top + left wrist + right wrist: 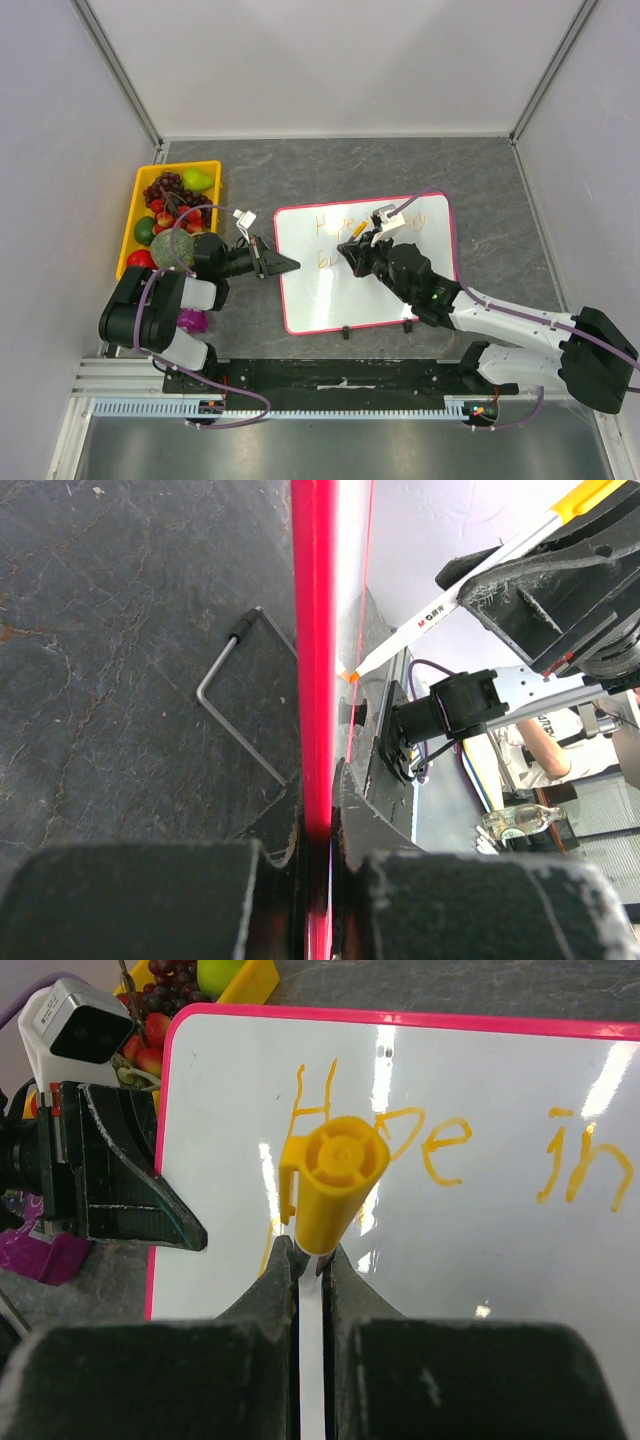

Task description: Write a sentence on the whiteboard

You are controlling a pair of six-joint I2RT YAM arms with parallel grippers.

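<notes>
Beside left claw (290,264), whiteboard (330,300), its edge clamped; right claw (308,1260) grips marker (335,1175) over sentence (450,1150).

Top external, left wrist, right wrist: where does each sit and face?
Top external: overhead from the near side, looking down at the board; left arm and right arm show.
Left wrist: above left tool, shut on the board's pink edge, looking along it.
Right wrist: above right tool, shut on the marker, looking down it at the writing.
Shared: both wrist views show the other tool.
</notes>
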